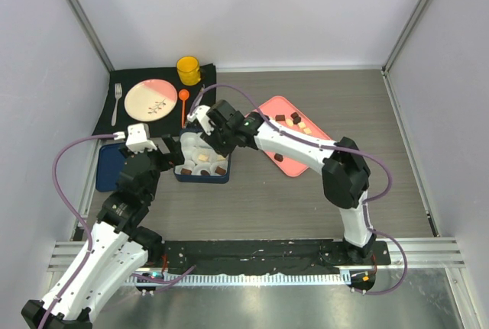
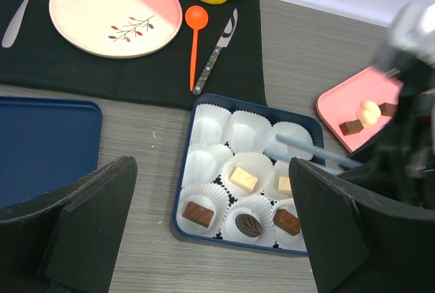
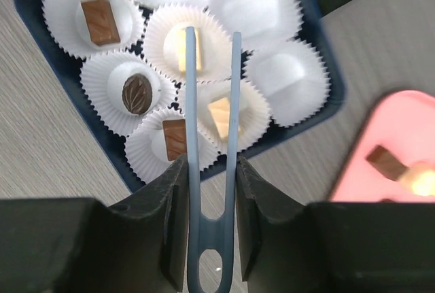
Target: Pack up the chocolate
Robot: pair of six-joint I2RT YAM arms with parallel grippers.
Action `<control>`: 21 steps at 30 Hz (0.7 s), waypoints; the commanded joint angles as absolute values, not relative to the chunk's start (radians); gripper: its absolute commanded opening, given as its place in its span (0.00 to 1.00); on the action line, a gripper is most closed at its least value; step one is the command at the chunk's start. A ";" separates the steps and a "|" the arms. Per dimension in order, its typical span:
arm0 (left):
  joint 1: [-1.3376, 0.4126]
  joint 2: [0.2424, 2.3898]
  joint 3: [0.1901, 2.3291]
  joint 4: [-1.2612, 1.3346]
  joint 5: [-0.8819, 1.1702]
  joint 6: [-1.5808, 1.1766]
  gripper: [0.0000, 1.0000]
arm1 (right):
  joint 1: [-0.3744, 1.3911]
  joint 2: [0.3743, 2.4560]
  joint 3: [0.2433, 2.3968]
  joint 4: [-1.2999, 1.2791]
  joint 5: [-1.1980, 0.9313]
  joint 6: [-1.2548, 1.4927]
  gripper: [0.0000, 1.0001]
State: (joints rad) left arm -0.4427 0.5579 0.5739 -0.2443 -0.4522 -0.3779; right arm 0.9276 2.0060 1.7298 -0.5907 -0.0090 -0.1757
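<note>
- Lid (image 2: 41,143): blue, lies flat near the tabletop's left edge, just left of the box.
- Left gripper (image 2: 212,164): fingers spread wide and holding nothing. It hovers at the left side of the box and is idle.
- Box (image 1: 202,179): blue, left of tabletop centre, with nine paper cups (image 2: 248,130) in three rows.
- Chocolate (image 2: 243,179): five cups are filled, namely the whole near row plus the centre and right cups of the middle row. The far row and the middle-left cup are empty.
- Right gripper (image 3: 209,170): fingers clamp the hinge end of the tongs (image 3: 192,102).
- Tongs: the tips stand apart above the two cream pieces, with nothing pinched between them.
- Tray (image 2: 346,99): pink, right of the box, carrying loose pieces (image 2: 350,128), both brown and cream.
- Step, as judged: between placements, with the tongs empty over the box. About half is packed.
- Next move calls for:
  - lifting the tongs clear of the cup rims;
  - swinging right to the tray and straddling one piece with the tips;
  - squeezing gently so the piece does not slip.
</note>
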 commanded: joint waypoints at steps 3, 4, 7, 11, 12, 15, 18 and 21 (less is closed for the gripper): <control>-0.439 0.551 0.618 -0.215 -0.465 -0.364 1.00 | 0.891 1.827 1.715 -0.558 0.083 -0.114 0.31; -0.439 0.552 0.618 -0.216 -0.463 -0.364 1.00 | 0.884 1.813 1.700 -0.561 0.107 -0.106 0.30; -0.439 0.552 0.618 -0.216 -0.465 -0.364 1.00 | 0.842 1.755 1.631 -0.581 0.144 -0.065 0.29; -0.437 0.558 0.618 -0.216 -0.462 -0.365 1.00 | 0.770 1.686 1.545 -0.623 0.173 -0.002 0.29; -0.437 0.560 0.618 -0.216 -0.460 -0.365 1.00 | 0.735 1.672 1.511 -0.630 0.173 0.026 0.29; -0.437 0.563 0.618 -0.215 -0.457 -0.367 1.00 | 0.681 1.622 1.439 -0.656 0.175 0.060 0.29; -0.437 0.566 0.618 -0.216 -0.456 -0.367 1.00 | 0.612 1.582 1.375 -0.678 0.189 0.080 0.29; -0.437 0.569 0.618 -0.216 -0.454 -0.367 1.00 | 0.552 1.548 1.318 -0.693 0.199 0.074 0.29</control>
State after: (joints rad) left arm -0.4427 0.5648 0.5739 -0.2440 -0.4519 -0.3775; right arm 0.5968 1.6329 1.3689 -0.6689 0.1642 0.0399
